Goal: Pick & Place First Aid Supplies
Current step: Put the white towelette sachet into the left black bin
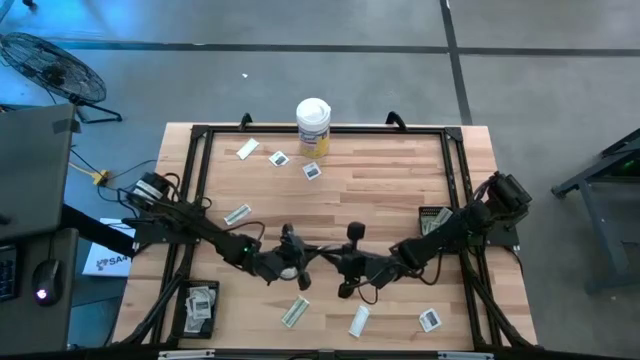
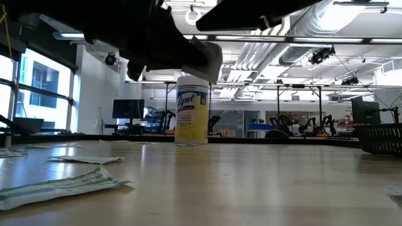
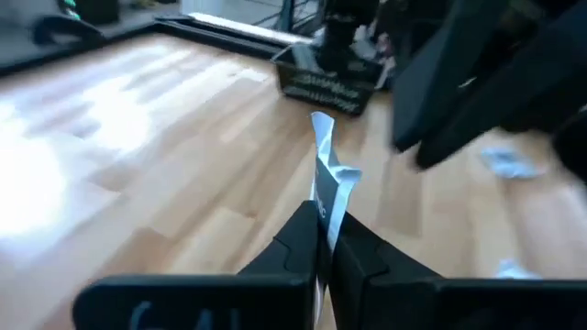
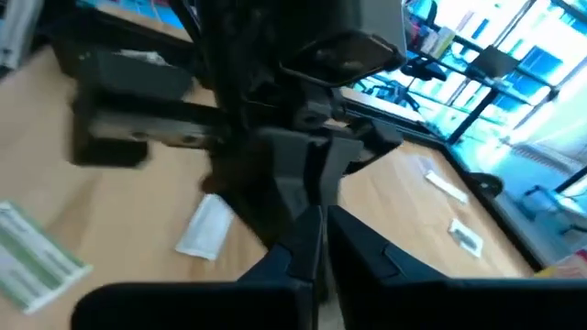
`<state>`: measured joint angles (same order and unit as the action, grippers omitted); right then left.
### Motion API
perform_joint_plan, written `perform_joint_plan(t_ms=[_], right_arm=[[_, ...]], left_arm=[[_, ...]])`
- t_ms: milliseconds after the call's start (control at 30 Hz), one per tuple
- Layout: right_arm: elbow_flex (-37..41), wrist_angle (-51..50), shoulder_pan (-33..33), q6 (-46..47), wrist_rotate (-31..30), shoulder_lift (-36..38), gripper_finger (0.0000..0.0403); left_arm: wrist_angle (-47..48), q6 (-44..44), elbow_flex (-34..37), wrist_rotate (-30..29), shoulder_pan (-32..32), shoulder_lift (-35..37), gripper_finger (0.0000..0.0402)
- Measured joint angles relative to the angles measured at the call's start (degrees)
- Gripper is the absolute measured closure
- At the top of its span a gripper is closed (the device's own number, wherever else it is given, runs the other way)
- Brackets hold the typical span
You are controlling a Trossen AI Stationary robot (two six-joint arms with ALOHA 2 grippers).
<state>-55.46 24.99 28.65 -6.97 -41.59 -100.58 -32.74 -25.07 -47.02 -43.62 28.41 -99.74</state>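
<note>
My left gripper is shut on a white crumpled packet, above the middle of the table's near half. My right gripper faces it from the right, fingers almost together, with nothing visible between them. More first aid supplies lie flat on the wood: packets at the far left, one at the left, and others near the front edge. My left gripper pinches the packet's lower end between its two fingers. The fingers come at it nearly level from the table's left. The packet sticks out past the fingertips, standing on edge and crumpled, lifted clear of the table.
A tall white canister with a yellow label stands at the far edge. A black tray with packets sits at the near left corner, and a black basket at the right. A black frame rims the table.
</note>
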Motion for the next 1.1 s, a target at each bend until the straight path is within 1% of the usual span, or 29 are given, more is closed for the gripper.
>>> perform_joint_plan(t_ms=[100, 233, 333, 400, 467, 567, 700, 800, 900, 967, 1100], right_arm=[[0.00, -0.08, 1.14, 0.53, 1.24, 0.86, 0.0367], [-0.02, 0.15, 3.38, 0.55, 2.01, 2.86, 0.0327], [-0.09, -0.24, 4.73, 0.58, 1.71, 3.57, 0.0301], [-0.09, -0.22, 5.13, 0.75, 1.71, 3.61, 0.0290], [-0.09, -0.30, 5.30, 0.73, 2.00, 3.61, 0.0282], [-0.09, -0.48, 5.28, 1.43, 3.57, 3.61, 0.0277], [-0.07, -0.78, 4.86, 2.01, 3.65, 3.61, 0.0278], [-0.04, -1.36, 4.16, 2.04, 3.68, 3.61, 0.0281], [-0.04, -1.77, 3.41, 2.04, 3.68, 3.61, 0.0281], [-0.03, -2.04, 2.92, 2.04, 4.23, 3.61, 0.0281], [0.00, -2.16, 2.07, 2.04, 6.06, 3.61, 0.0281]], left_arm=[[8.79, 1.08, -1.87, -3.36, 1.91, 1.49, 0.0397], [24.64, 1.32, -7.12, -5.72, 6.52, 5.17, 0.0398], [39.80, -0.42, -12.66, -5.57, 11.60, 6.98, 0.0399], [52.17, -4.87, -17.55, -4.37, 14.83, 7.35, 0.0399], [66.10, -10.54, -22.88, -1.14, 17.72, 7.43, 0.0400], [83.42, -21.71, -29.16, 7.01, 21.07, 7.45, 0.0400], [99.26, -35.15, -34.28, 19.22, 25.29, 7.45, 0.0400], [105.75, -44.35, -35.04, 28.31, 28.52, 7.46, 0.0401], [108.38, -51.57, -34.56, 35.93, 32.37, 7.45, 0.0400], [108.24, -54.98, -33.61, 37.70, 34.94, 7.45, 0.0400], [108.20, -60.60, -30.77, 38.26, 39.36, 7.45, 0.0400]])
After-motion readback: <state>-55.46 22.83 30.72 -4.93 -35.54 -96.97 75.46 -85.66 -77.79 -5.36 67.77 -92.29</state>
